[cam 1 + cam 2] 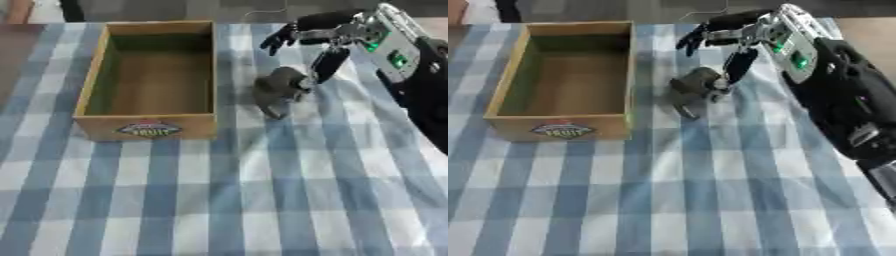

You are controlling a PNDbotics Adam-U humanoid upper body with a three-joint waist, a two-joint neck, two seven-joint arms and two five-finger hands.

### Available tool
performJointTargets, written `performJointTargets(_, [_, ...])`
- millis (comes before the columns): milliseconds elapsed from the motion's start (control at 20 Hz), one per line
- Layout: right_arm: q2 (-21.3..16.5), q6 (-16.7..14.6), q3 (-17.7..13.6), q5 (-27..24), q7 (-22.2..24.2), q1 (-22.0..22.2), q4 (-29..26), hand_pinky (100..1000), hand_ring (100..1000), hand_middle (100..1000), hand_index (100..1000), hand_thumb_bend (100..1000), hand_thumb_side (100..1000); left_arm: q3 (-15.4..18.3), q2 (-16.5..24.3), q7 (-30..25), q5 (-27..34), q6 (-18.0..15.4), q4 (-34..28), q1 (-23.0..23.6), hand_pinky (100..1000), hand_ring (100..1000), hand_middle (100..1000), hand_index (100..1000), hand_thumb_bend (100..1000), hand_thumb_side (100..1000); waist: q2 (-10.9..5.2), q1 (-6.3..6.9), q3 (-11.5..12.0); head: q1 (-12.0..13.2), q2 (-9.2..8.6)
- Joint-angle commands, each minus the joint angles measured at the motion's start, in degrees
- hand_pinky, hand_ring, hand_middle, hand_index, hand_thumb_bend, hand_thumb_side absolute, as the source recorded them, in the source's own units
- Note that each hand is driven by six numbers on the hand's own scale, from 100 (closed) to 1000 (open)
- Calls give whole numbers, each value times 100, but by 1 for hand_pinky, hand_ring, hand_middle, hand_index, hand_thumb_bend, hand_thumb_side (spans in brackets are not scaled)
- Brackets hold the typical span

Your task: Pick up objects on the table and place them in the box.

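Left eye view is showing the right robot hand [325, 44] reaching in from the upper right, fingers spread and pointing mostly left, one dark fingertip touching the right side of a grey lumpy object [278, 88] without closing on it. That object is sitting on the blue-checked cloth of the worktop [262, 190], just right of the open cardboard box [150, 125], which is holding nothing visible.

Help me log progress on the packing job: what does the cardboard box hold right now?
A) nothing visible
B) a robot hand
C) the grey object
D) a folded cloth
A: the cardboard box shows only its bare floor, while the grey object lies outside it on the checked tablecloth, beside the right hand.
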Motion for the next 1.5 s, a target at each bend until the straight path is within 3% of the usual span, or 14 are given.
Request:
performJointTargets(50, [-170, -706, -67, 221, 460, -163, -26, 873, 906, 814, 976, 326, 100, -10, 105, -29, 6, -6, -108, -66, 798, 831, 785, 681, 100, 621, -112, -6, 1, -10, -72])
performJointTargets(750, [-248, -1202, -66, 975, 421, -123, 215, 883, 911, 833, 973, 315, 100, -8, 123, -21, 11, -9, -108, -71, 798, 831, 786, 681, 100, 622, -109, -9, -12, -3, -68])
performJointTargets(1100, [-214, -1276, 40, 580, 563, -99, 263, 868, 906, 819, 975, 331, 100, -12, 114, -21, 22, -6, -108, -81, 798, 831, 786, 680, 100, 622, -90, -8, -5, -23, -54])
performJointTargets(1500, [-221, -1108, 94, 151, 792, -154, 87, 868, 905, 818, 976, 337, 100, -15, 113, -22, 21, -10, -108, -80, 799, 831, 787, 681, 100, 623, -118, -29, -6, -4, -47])
